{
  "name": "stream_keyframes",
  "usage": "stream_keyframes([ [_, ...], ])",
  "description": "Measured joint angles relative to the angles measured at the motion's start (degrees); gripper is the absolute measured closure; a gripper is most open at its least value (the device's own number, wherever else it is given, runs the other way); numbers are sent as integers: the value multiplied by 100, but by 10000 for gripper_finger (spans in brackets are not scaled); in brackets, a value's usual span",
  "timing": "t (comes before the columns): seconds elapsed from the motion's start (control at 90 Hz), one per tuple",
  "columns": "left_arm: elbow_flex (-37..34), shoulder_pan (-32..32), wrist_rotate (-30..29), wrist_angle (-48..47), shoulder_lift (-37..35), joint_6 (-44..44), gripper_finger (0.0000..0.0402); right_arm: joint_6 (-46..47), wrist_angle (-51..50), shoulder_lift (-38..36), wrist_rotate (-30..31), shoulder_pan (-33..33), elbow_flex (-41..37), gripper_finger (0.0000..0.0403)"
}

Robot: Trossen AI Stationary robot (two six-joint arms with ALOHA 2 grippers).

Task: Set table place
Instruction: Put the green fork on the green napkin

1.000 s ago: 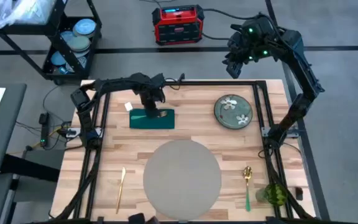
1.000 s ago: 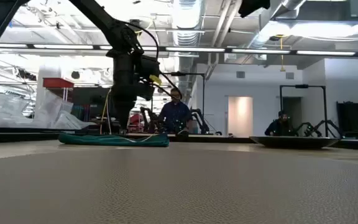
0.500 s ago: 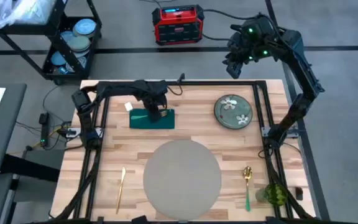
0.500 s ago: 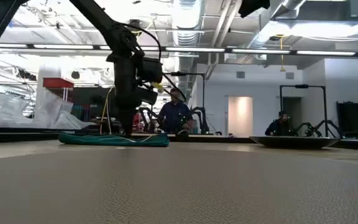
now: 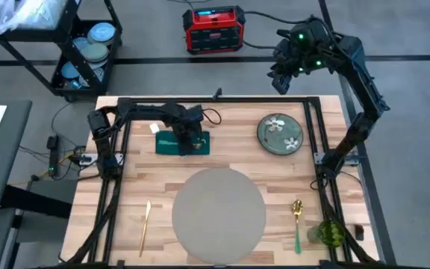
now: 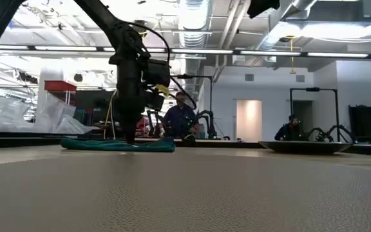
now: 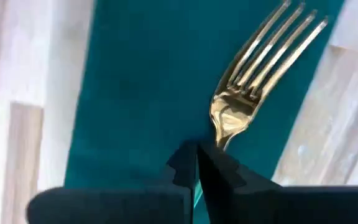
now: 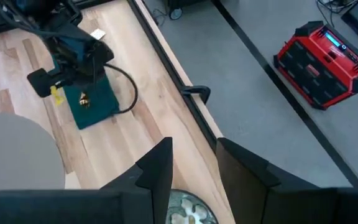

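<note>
A gold fork (image 7: 261,74) lies on the dark green napkin (image 5: 172,145) at the table's (image 5: 140,179) far left. My left gripper (image 5: 190,137) stands over it, fingers pointing down and shut at the fork's handle. The round grey placemat (image 5: 219,211) lies flat at the near middle with nothing on it. The flowered plate (image 5: 280,134) rests on the wood at the far right. My right gripper (image 8: 194,168) is open and held high beyond the table's far right corner. My left gripper comes from above, pointing down, with its fingers (image 7: 180,168) closed around the fork's handle just behind the neck (image 7: 224,135). The fingers themselves hide the contact. The fork lies flat on the napkin, tines pointing away from the fingers.
A gold knife (image 5: 145,226) lies left of the placemat, a gold spoon (image 5: 297,217) right of it, and a green glass (image 5: 331,233) stands at the near right corner. A cart of dishes (image 5: 88,48) and a red box (image 5: 213,28) stand beyond the table. People sit in the room behind.
My left gripper has moved toward the table's near and right edges across the napkin and come down onto the fork. The fork and napkin have stayed in place.
</note>
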Motion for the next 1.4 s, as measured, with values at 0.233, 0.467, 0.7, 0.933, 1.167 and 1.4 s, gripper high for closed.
stream_keyframes([
  [0.233,96,189,-725,-16,-1,-563,402,10,-2,0,0,0,0,290],
  [0.467,58,263,-355,137,-2,-217,401,58,-153,0,0,22,0,290],
  [0.7,-471,332,-211,480,-53,-633,402,74,-267,0,0,15,0,290],
  [0.933,-1143,505,18,424,-139,-1772,402,-32,-273,0,0,1,0,290],
  [1.167,-1171,577,-86,60,-255,-3796,402,-59,-268,-2,0,0,0,290],
  [1.4,-1250,581,-812,-1083,-344,-5100,402,-19,-452,-2,0,13,0,290],
])
